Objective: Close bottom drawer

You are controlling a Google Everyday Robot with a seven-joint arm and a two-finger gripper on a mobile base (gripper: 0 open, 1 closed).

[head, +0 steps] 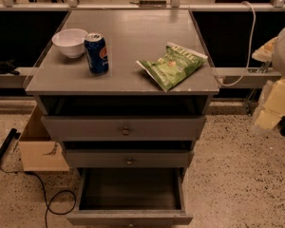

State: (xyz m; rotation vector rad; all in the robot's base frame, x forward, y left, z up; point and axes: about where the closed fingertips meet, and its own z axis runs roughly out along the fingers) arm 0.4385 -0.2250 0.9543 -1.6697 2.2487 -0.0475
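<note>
Cardboard box point(38, 148) and black cable point(52, 201): lay on the floor just left of the cabinet point(128, 146), the cable looping near its base. White bowl point(70, 42): stood on the cabinet's worktop point(133, 27), at its left side. Blue can point(96, 52): upright, just right of the bowl, apart from it. Green chip bag point(172, 64): lay flat towards the cabinet's right front corner. Upper two drawers point(126, 127): fronts forward, knobs showing; whether fully home was unclear. Bottom drawer point(130, 196): lowest tier of the cabinet, pulled far out, its dark box bare, its front at the picture's lower edge. Pincer point(274, 106): a pale blurred form off the cabinet's right side, well apart from the drawer; clenched or released, I cannot tell. Hazards, as judged: a push landing off the front's centre would likely skew the drawer and jam it. An approach from the right could clip the cabinet's corner. A hard shove might jolt the cabinet and topple the can, or let the drawer rebound open.
</note>
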